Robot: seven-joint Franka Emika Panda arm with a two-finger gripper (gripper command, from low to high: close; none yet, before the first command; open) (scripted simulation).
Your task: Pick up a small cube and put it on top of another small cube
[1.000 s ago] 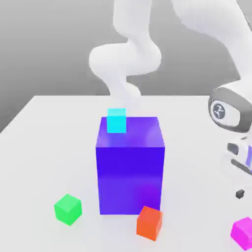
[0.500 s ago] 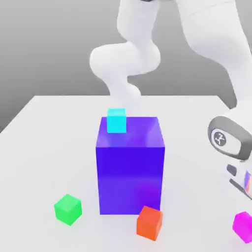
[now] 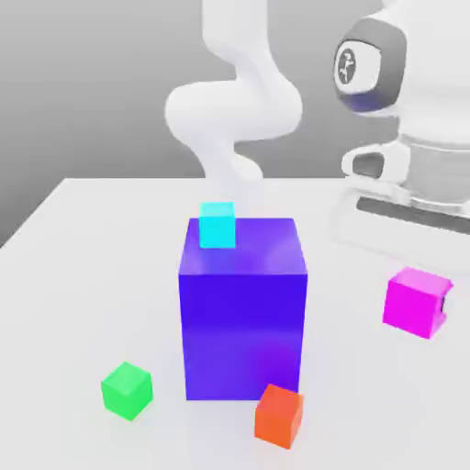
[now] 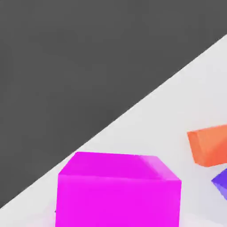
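The small cube (image 3: 415, 301), glossy magenta-pink, hangs above the table at the exterior view's right, level with the big block's upper half. My gripper (image 3: 430, 303) is shut on it, and one dark fingertip (image 3: 447, 304) shows at its right side, under the white hand (image 3: 404, 174). In the hand view the small cube (image 4: 119, 190) sits close up between the jaws. A small cyan cube (image 3: 218, 225) rests on top of the big blue-violet block (image 3: 243, 312), at its back left corner.
A small green cube (image 3: 127, 389) lies on the white table (image 3: 83, 266) left of the block's front. A small orange-red cube (image 3: 279, 415) lies at its front right corner. The hand view catches the orange-red cube (image 4: 210, 144) and a blue-violet block corner (image 4: 221, 181).
My gripper closed on the magenta-pink cube down at the table's front right. Hand and cube have since risen well above the table and shifted slightly toward the exterior view's left.
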